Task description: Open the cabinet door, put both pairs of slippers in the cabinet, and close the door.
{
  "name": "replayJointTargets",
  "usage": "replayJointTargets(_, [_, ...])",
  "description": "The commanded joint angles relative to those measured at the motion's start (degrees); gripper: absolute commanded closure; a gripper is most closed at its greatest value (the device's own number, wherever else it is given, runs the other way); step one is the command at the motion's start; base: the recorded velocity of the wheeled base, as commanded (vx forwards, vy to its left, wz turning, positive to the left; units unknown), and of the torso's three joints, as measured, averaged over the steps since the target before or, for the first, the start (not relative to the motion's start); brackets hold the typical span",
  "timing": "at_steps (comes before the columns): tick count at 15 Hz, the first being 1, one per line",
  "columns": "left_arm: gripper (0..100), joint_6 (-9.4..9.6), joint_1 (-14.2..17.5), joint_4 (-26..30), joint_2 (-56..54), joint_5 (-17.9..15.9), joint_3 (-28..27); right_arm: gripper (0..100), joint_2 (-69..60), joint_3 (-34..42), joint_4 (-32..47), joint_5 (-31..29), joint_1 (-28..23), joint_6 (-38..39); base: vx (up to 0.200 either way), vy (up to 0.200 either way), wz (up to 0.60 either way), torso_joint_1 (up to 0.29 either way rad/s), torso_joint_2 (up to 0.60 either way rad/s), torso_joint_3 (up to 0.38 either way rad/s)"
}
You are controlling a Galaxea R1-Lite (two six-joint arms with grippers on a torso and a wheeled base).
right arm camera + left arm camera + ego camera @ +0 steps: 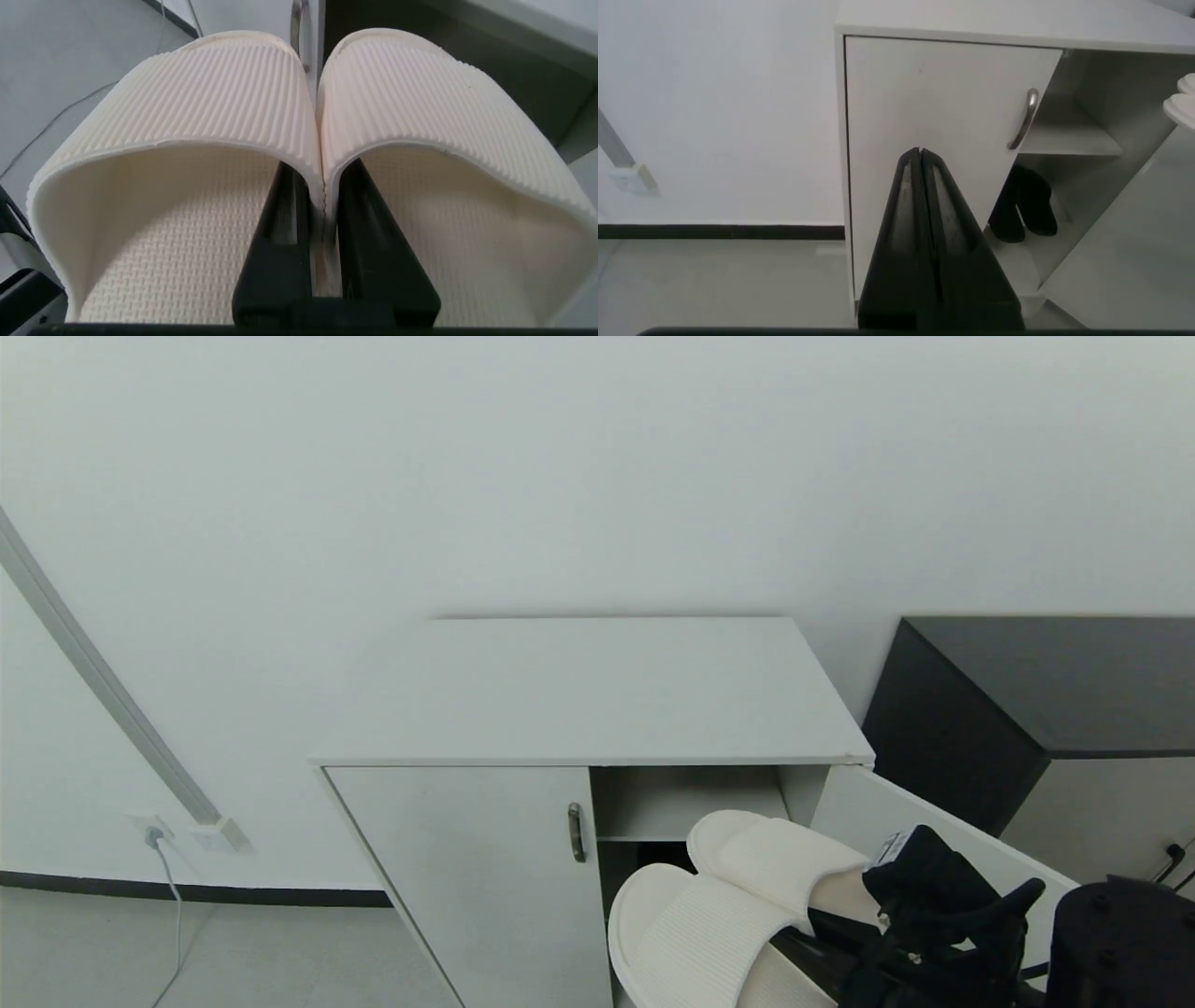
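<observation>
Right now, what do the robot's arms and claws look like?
The left claw has two flat black fingers tapering to narrow tips. The right claw has matching black fingers. The right arm is black and bulky, with a small white label.

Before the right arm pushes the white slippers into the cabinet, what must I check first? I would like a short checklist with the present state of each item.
1. The right door is open: ok.
2. Grip on the white slippers: the right gripper pinches the inner edges of both: ok.
3. The shelf is bare where it shows: ok.
4. Room on the cabinet floor beside the dark pair: cannot tell.
5. The left gripper is shut, in front of the closed left door, away from the opening: ok.
</observation>
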Motion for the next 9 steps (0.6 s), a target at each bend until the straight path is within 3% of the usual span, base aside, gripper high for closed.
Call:
replayJointTargets(1, [100,-0.01,0.01,-0.01,-0.01,-0.01,0.01,100,0.52,0.02,-0.06,0.03,0.13,-0.01,0.000,0.000,0.00,-0.237,0.56,0.315])
replayJointTargets(9, [100,-0.01,0.01,-0.01,-0.01,-0.01,0.01,100,0.70,-0.06,-0.06,0.03,0.31,-0.01,0.000,0.000,0.00,-0.214,0.53,0.317])
